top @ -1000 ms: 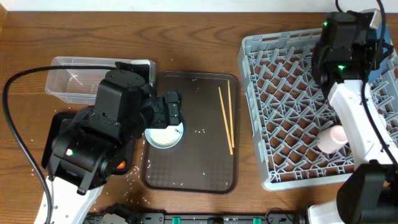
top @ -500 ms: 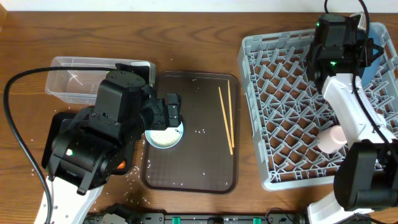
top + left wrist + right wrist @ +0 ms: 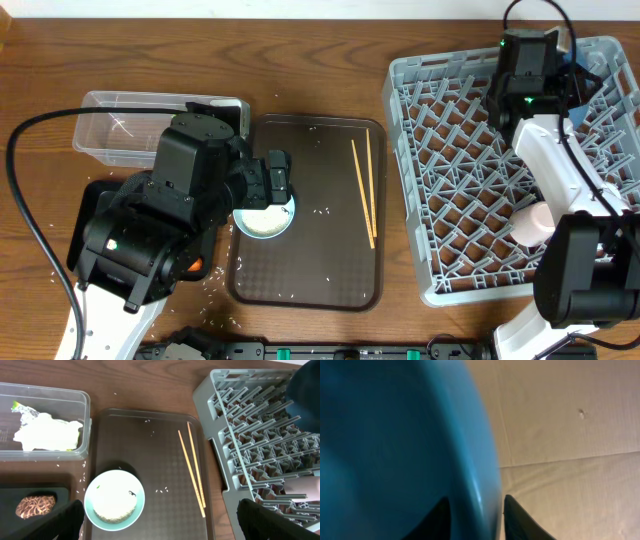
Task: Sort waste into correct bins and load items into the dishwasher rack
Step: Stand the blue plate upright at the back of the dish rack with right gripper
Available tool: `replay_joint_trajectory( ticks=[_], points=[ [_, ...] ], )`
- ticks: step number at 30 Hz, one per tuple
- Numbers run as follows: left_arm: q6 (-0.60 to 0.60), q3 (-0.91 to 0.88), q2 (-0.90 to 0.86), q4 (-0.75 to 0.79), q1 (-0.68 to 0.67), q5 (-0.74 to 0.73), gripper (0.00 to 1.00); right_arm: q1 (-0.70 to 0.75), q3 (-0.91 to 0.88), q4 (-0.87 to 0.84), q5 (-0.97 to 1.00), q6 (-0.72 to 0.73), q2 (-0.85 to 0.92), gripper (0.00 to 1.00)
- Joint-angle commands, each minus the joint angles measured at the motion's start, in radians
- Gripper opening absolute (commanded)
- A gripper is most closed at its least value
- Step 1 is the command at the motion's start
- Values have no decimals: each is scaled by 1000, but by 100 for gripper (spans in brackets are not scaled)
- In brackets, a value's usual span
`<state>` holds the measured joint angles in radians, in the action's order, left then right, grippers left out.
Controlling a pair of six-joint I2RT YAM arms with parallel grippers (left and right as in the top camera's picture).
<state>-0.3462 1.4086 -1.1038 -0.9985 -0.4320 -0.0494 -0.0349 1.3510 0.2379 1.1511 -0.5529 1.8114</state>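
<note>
Right wrist view: dark-blue plate (image 3: 395,435), mostly cut off, rim tight in right gripper (image 3: 475,512); left gripper (image 3: 160,520) wide, empty.

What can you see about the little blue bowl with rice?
The bowl is small, round and light blue. It stands upright on the brown tray, by its left edge, and is filled with white rice with a dark speck on top. A few loose grains lie beside it. Nothing grips it.
</note>
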Motion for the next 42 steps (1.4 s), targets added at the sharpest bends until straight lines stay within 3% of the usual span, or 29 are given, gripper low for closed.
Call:
replay_joint_trajectory(
  ticks=[1,4,11,24,42],
  points=[
    [2,20,-8,-3,5,8,98,-28,8,2,-45,-66,7,36],
    [2,20,-21,-6,5,7,98,-44,8,7,-45,-74,7,47],
    [2,20,-32,-30,5,8,98,-63,8,77,-47,-73,6,55],
    [2,21,-11,-37,5,7,98,-174,9,53,-106,-54,-104,82],
    [2,21,-3,-53,5,8,98,-159,9,56,-134,-39,-175,92]
  ],
)
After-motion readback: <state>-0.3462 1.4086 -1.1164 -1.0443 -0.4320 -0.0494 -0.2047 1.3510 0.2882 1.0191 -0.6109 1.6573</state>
